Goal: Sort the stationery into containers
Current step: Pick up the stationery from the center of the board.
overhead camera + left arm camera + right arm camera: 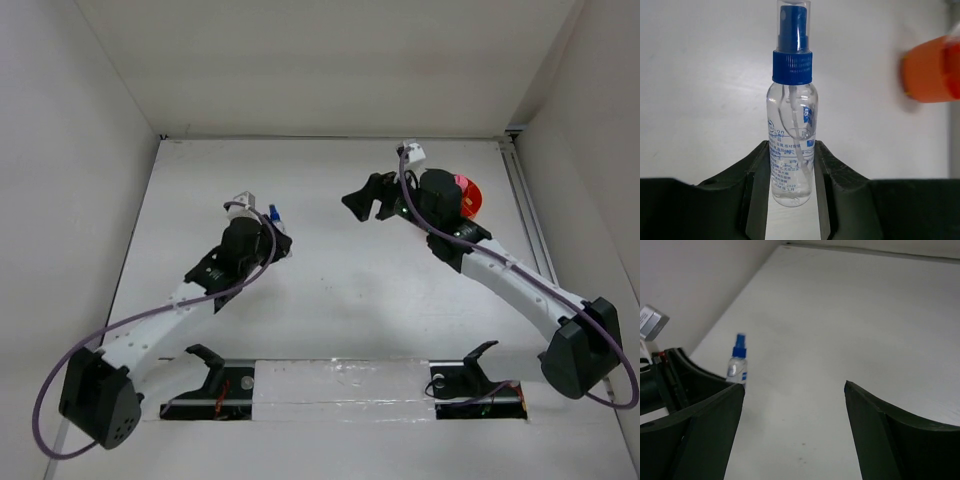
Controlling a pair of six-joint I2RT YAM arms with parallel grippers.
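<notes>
Bottle [792,125]: a clear spray bottle with a blue cap is seen upright, a little left of the worktop's [330,310] middle. Its base is lifted clear of the worktop.
Left fingers [757,200]: they are closed around the bottle's lower body, with one finger touching each side. The cap and neck are left standing clear above them.
Right fingers [710,430]: they are spread wide and nothing is held. Only bare worktop is seen in the gap.
Right fingers, place: they are held over the middle of the worktop, towards its far edge, and are turned towards the left edge, well apart from the bottle.
Tub [473,199]: an orange round tub is set near the right edge, in the far half of the worktop. It is largely hidden behind the right arm from above and blurred in the left wrist view, so its contents cannot be made out.
</notes>
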